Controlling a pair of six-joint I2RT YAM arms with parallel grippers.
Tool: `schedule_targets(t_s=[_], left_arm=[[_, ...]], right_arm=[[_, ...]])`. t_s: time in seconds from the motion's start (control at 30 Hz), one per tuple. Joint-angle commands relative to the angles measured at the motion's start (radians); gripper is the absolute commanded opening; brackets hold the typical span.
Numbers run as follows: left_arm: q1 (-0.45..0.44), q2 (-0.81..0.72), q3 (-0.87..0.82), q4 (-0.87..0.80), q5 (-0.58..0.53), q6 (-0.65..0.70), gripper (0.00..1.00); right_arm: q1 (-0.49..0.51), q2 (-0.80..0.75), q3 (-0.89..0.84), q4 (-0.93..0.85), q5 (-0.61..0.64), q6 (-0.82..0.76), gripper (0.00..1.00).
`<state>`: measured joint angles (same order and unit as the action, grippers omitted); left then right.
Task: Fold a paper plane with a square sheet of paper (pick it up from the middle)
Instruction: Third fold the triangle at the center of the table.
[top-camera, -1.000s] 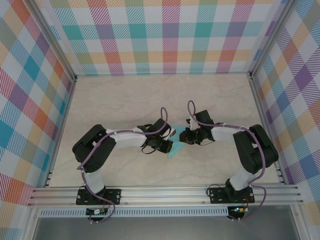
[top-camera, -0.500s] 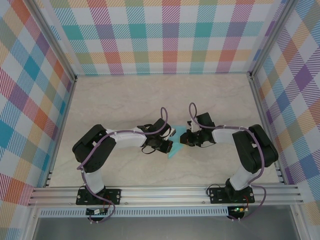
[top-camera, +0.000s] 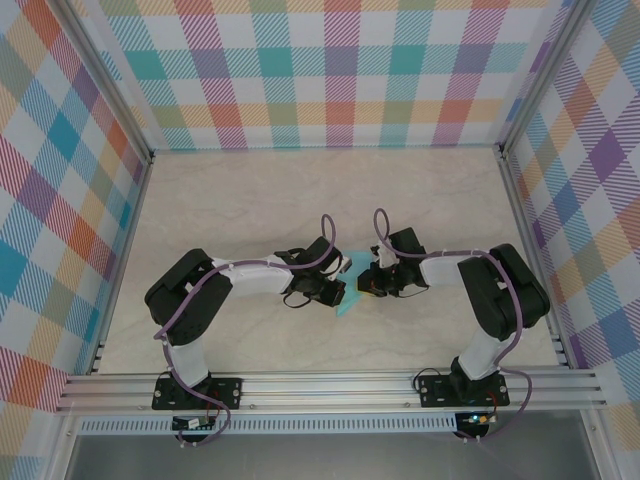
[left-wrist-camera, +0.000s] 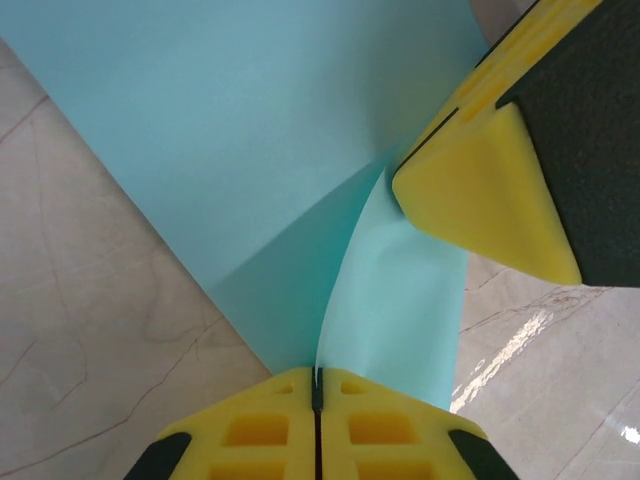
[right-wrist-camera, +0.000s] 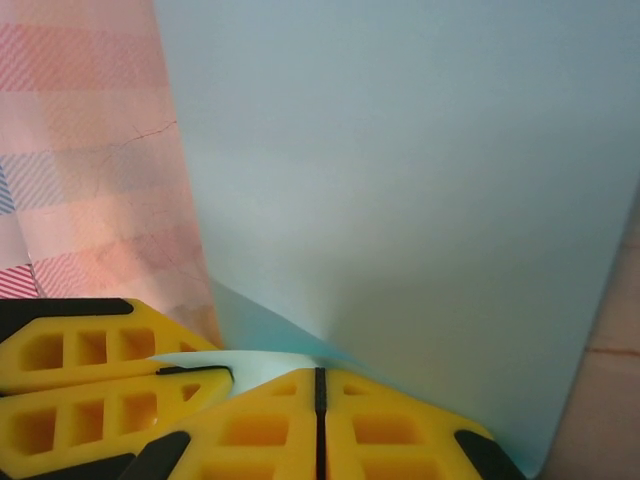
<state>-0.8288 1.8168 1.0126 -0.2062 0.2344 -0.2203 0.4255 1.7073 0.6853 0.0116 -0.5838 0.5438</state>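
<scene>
Apparently mid-fold: paper plane (top-camera: 350, 297) lies mid-table, toward the near edge. Left claw (left-wrist-camera: 316, 385) pinches a raised flap and right claw (right-wrist-camera: 320, 385) presses down on the folded paper. Creases are present; the dart shape looks unfinished.

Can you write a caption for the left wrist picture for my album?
Left gripper pinching a fold of the light cyan paper plane, marble table behind.
</scene>
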Motion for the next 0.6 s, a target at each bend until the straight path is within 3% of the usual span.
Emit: schedule_targets(t_s=[0.0, 0.13, 0.23, 0.3, 0.43, 0.57], left_arm=[[0.011, -0.01, 0.017, -0.063, -0.025, -0.024, 0.13], [0.011, -0.065, 0.065, -0.146, -0.081, -0.068, 0.31], [0.011, -0.103, 0.081, -0.173, -0.104, -0.123, 0.35], [0.011, -0.129, 0.072, -0.155, -0.089, -0.187, 0.33], [0.009, -0.171, 0.031, -0.08, 0.021, -0.276, 0.21], [0.006, -0.164, 0.008, 0.035, 0.15, -0.327, 0.17]], right_arm=[[0.006, 0.029, -0.026, -0.029, 0.06, -0.021, 0.08], [0.006, 0.019, -0.035, -0.035, 0.067, -0.023, 0.08], [0.006, 0.021, -0.036, -0.036, 0.07, -0.022, 0.08], [0.007, 0.023, -0.037, -0.037, 0.074, -0.02, 0.08], [0.006, 0.028, -0.033, -0.042, 0.077, -0.02, 0.08], [0.007, 0.032, -0.029, -0.046, 0.078, -0.022, 0.08]])
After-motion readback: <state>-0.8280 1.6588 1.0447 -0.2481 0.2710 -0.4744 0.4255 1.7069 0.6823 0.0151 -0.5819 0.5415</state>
